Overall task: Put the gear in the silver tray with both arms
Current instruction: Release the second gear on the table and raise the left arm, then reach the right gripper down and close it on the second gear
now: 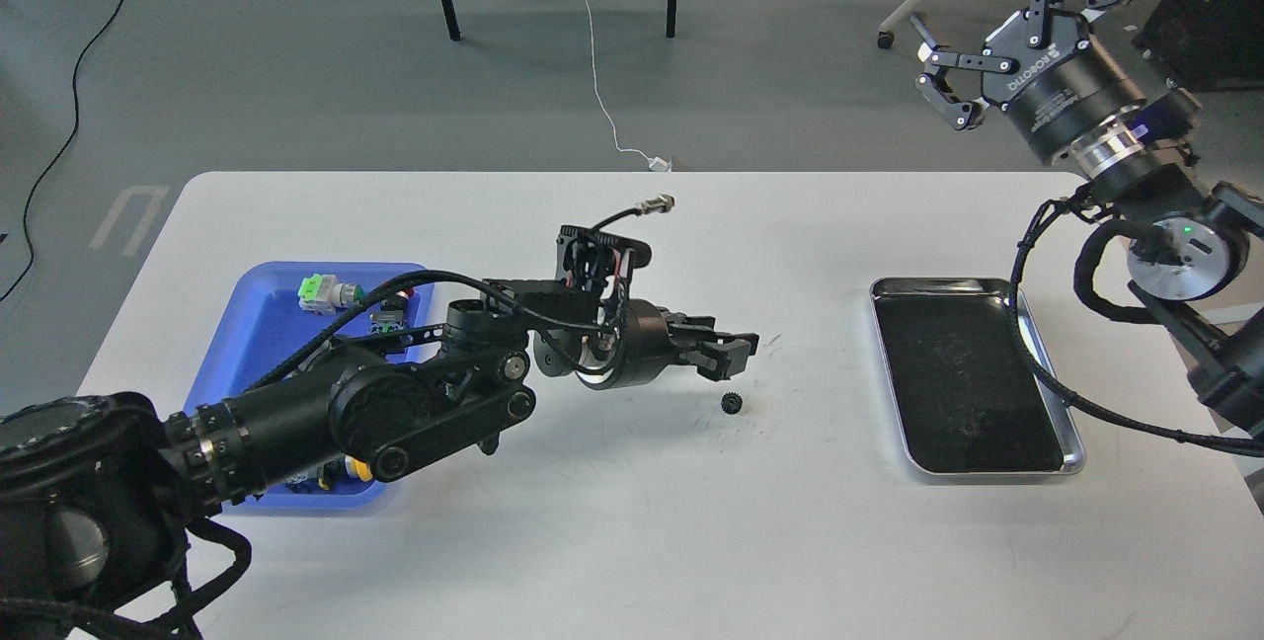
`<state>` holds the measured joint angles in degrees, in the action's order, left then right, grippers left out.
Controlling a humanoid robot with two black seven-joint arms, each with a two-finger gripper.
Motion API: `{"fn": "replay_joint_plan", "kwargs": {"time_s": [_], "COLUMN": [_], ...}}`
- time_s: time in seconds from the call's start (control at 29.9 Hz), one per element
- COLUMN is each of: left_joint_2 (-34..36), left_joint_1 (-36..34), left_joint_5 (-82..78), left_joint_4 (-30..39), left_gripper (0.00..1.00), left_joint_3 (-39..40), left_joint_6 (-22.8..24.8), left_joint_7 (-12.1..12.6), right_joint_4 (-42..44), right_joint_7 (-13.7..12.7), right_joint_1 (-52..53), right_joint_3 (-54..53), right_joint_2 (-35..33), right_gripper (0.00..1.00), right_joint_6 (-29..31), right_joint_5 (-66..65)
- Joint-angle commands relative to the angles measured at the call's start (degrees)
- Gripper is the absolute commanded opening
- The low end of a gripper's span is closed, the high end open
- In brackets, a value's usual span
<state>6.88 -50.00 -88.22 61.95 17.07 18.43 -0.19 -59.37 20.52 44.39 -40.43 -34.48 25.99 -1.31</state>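
A small black gear (732, 403) lies free on the white table, left of the silver tray (968, 373). The tray is bare, with a dark mirror-like bottom and a shiny rim. My left gripper (729, 352) points right and hovers just above and slightly behind the gear. Its fingers are parted and hold nothing. My right gripper (1017, 28) is raised high beyond the table's far right corner, above and behind the tray. It is wide open and empty.
A blue plastic tray (257, 334) stands at the left, partly hidden by my left arm. It holds a green-and-white switch (326, 292) and other small parts. A cable plug (654, 204) sticks up from my left wrist. Chair and table legs stand beyond the table.
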Motion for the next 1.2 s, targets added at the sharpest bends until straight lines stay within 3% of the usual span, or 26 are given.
{"fn": "replay_joint_plan", "kwargs": {"time_s": [0.0,0.1,0.17,0.33,0.53,0.67,0.9,1.17], "left_joint_2": [4.01,7.79,10.07,11.84,16.84,18.78,19.66,19.93], "left_joint_1": [-0.01,-0.01,0.16,-0.10,0.07,2.09,6.14,9.83], "left_joint_5": [11.55,23.85,33.59,57.41,78.96,86.80,90.86,90.86], "left_joint_4": [0.10,-0.52,-2.09,-12.54,-14.67,-14.76,-14.41,-14.14], "left_gripper": [0.66,0.76,0.77,0.84,0.91,0.95,0.97,0.97], "left_joint_3": [4.63,9.11,11.57,18.34,21.86,25.81,28.98,28.98], "left_joint_6": [0.29,0.73,-0.05,0.91,3.00,6.79,6.88,7.06], "left_joint_7": [-0.69,-2.71,-4.64,-6.32,-6.93,-7.81,-7.81,-7.81], "right_joint_4": [-3.81,-6.98,-9.00,-8.92,-7.78,-7.60,-7.87,-8.04], "right_joint_7": [0.22,0.40,0.40,0.40,0.92,1.01,1.01,2.51], "right_joint_1": [-1.49,-2.02,-1.76,3.58,21.67,31.62,37.43,47.02], "right_joint_3": [0.00,0.17,1.75,7.54,32.03,46.82,55.88,74.17], "right_joint_2": [-6.02,-11.21,-12.97,-13.59,-12.98,-8.68,2.30,15.92], "right_gripper": [0.99,0.99,0.99,0.99,0.99,0.98,0.97,0.94], "right_joint_6": [2.01,2.01,2.01,2.01,2.01,2.01,2.01,-0.05], "right_joint_5": [-0.44,-4.39,-9.82,-21.26,-29.70,-35.41,-50.52,-59.23]}}
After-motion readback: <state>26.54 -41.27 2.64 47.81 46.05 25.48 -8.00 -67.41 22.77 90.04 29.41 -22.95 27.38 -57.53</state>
